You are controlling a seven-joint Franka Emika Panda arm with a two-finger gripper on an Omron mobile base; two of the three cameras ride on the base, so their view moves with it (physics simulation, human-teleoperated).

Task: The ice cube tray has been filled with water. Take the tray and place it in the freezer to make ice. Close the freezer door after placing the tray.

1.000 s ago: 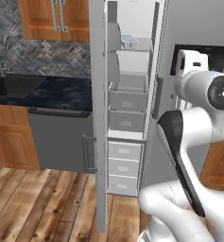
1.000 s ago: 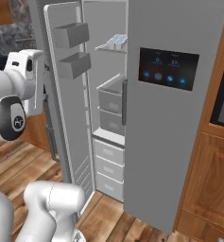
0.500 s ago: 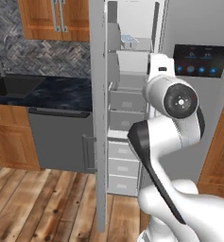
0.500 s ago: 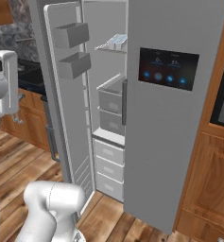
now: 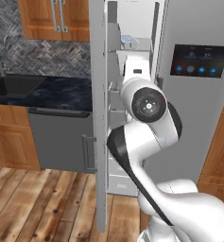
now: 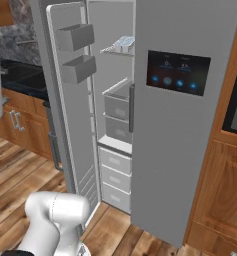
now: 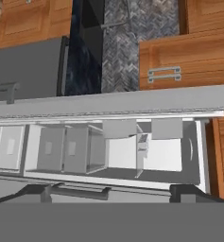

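Arm swung left — ice cube tray shelved, freezer door open

Matt grey steel freezer door, white plastic ice cube tray, wood-plank floor

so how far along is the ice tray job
Done: the ice cube tray already lies on a white upper shelf inside the freezer. In hand: nothing; the jaws are open and empty, with the hand view looking at the open compartment. Left: the freezer door stands wide open and needs swinging shut.

Base views flank open freezer; hand view rolled sideways.
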